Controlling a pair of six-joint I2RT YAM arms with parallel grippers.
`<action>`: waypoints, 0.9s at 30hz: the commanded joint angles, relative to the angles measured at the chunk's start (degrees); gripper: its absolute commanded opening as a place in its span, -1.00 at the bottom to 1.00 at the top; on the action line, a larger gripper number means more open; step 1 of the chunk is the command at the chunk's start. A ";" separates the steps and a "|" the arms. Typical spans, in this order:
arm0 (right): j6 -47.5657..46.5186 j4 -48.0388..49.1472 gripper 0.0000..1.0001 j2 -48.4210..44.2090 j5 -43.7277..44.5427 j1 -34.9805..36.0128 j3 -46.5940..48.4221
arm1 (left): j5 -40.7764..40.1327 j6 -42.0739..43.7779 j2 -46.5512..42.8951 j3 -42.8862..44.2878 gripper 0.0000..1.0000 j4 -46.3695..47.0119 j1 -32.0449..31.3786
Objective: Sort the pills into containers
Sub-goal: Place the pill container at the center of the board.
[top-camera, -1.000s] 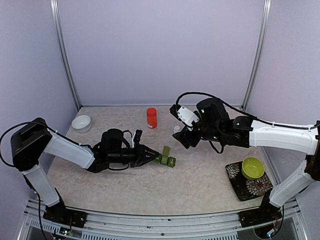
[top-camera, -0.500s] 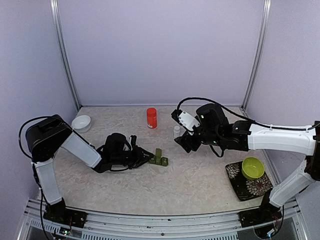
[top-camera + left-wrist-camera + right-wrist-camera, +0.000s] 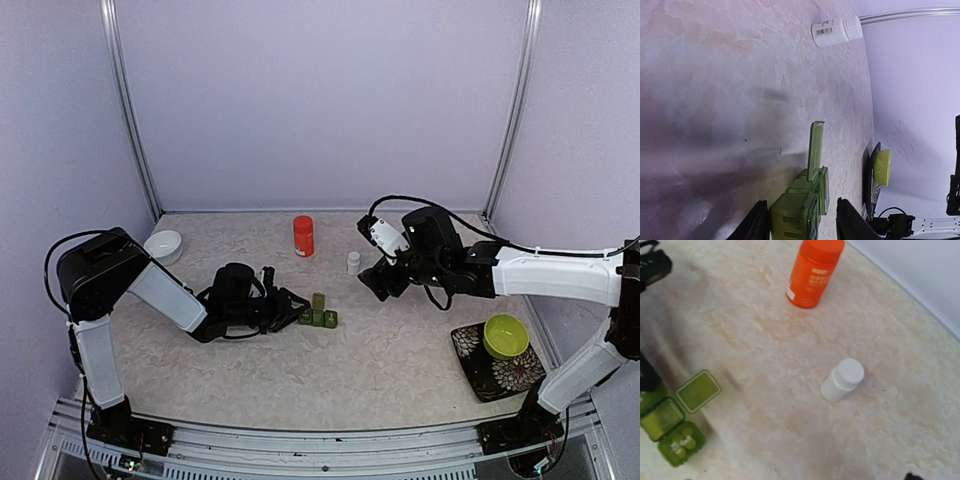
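**Current state.** The pill box [image 3: 319,316] lies on the table [image 3: 400,400] near its centre. It is on the near side of the red-orange bottle [image 3: 303,236] and to the left of the small white bottle [image 3: 353,262]. One lid [image 3: 815,150] stands upright. An end compartment holds pale pills [image 3: 682,442].

The left claw [image 3: 802,202] sits low at the left end of the box, spread apart, with one finger on each side. A gap shows on at least one side, so no grip is confirmed. The right claw [image 3: 383,285] hangs above the table just right of the white bottle. It is open.

**Probable hazards.**
- The box looks light. If one finger touches first, the box is likely to slide or rotate instead of being clamped.
- Any tilt of the box may shift the pills in the closed end compartment.
- The raised lid is close to the left claw, and contact could fold or strain it.
- An off-centre descent by the right claw could topple the white bottle.
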 commanded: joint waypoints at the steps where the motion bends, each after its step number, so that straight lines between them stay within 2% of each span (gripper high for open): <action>1: 1.66 2.81 0.79 2.40 -4.48 -2.14 -0.65 | -1.57 1.79 0.82 0.64 -0.07 -0.66 0.99; 10: 1.99 4.13 0.79 7.78 -5.60 -4.28 1.02 | -3.05 4.53 1.60 3.54 0.12 -5.39 1.99; 18: 3.17 6.05 0.79 11.59 -6.61 -6.31 2.27 | -6.69 6.64 -0.16 3.57 0.51 -10.56 2.12; 22: 3.61 5.97 0.79 13.30 -6.59 -6.93 4.00 | -8.62 7.08 -2.59 2.57 0.58 -11.97 2.17; 27: 5.17 8.03 0.75 14.28 -13.54 -7.03 4.28 | -12.94 9.84 -6.19 1.63 0.58 -15.14 2.17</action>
